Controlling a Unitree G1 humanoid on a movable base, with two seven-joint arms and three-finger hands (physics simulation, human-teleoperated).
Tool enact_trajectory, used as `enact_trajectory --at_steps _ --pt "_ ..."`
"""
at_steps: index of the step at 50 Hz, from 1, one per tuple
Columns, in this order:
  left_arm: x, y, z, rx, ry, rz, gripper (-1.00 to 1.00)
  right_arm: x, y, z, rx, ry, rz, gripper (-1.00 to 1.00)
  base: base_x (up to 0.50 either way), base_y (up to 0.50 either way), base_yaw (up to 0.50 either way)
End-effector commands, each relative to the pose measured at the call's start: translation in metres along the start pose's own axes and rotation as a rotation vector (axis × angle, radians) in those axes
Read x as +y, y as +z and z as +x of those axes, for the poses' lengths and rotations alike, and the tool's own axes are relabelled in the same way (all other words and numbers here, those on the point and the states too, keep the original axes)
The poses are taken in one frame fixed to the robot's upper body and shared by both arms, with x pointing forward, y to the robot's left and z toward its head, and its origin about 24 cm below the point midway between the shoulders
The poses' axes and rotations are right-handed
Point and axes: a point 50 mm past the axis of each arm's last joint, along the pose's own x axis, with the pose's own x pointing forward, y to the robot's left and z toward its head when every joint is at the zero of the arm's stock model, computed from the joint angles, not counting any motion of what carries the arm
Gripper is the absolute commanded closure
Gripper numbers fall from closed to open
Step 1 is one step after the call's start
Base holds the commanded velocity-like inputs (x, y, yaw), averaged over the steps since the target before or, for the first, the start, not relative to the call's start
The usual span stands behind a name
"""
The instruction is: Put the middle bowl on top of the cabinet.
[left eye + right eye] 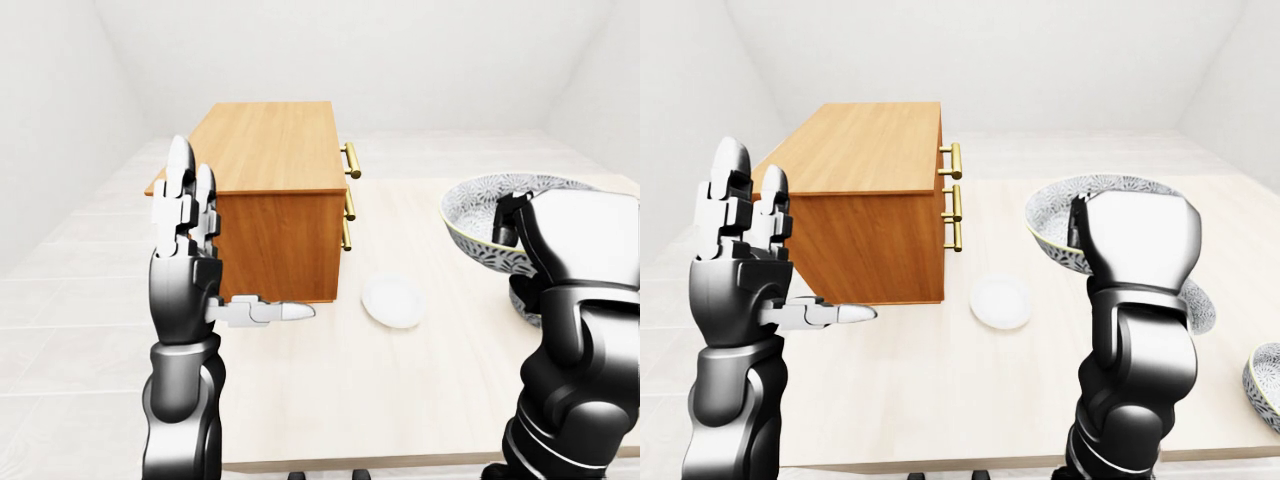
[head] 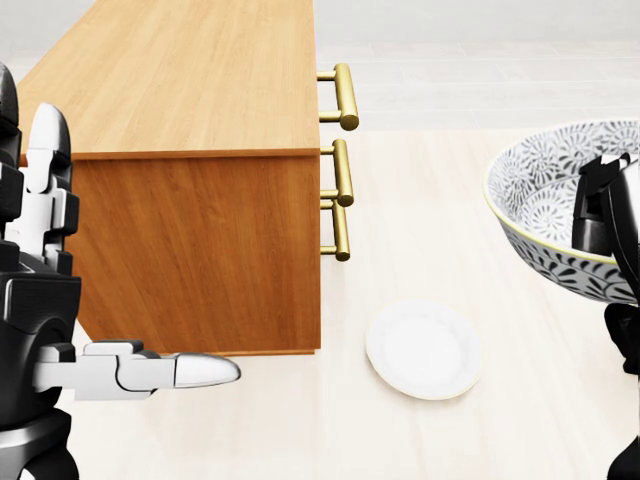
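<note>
My right hand (image 2: 600,205) is shut on the rim of a grey-and-white patterned bowl (image 2: 540,185), which hangs in the air at the right of the head view, well above the table. The bowl tilts slightly, and its far right part is cut off by the view's edge. The wooden cabinet (image 2: 190,80) with brass handles (image 2: 343,170) stands on the left; its flat top is bare. My left hand (image 1: 215,270) is raised beside the cabinet's near left corner, open, fingers up and thumb pointing right, holding nothing.
A white plate (image 2: 422,350) lies on the light table (image 1: 400,380) just right of the cabinet's foot. A second patterned bowl (image 1: 1202,305) shows behind my right arm, and a third (image 1: 1265,385) sits at the right edge of the right-eye view.
</note>
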Motion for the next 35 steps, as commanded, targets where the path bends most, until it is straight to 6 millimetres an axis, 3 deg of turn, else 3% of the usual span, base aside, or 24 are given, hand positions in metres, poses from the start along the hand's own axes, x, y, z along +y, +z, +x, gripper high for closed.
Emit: enact_trajectory --at_steps 1,4,11,24,35 --pt "0.000 -0.002 0.000 0.008 -0.005 -0.001 -1.00 -0.025 0.004 0.014 -0.010 -0.121 -0.031 1.00 0.00 0.00 0.00" --pt "-0.001 0.001 0.000 -0.005 -0.004 0.011 -1.00 -0.038 0.004 0.018 0.000 -0.183 -0.041 1.00 0.00 0.00 0.00" --pt "-0.002 0.002 -0.001 -0.009 -0.014 0.014 -1.00 -0.024 0.013 0.022 -0.039 -0.111 -0.005 1.00 0.00 0.00 0.00" --pt "-0.003 0.000 -0.001 0.003 -0.021 0.021 -1.00 -0.017 0.019 0.021 -0.112 -0.068 0.083 1.00 0.00 0.00 0.00" --pt "-0.003 0.002 0.000 -0.010 -0.020 0.020 -1.00 -0.028 0.018 0.026 -0.149 -0.111 0.123 1.00 0.00 0.00 0.00"
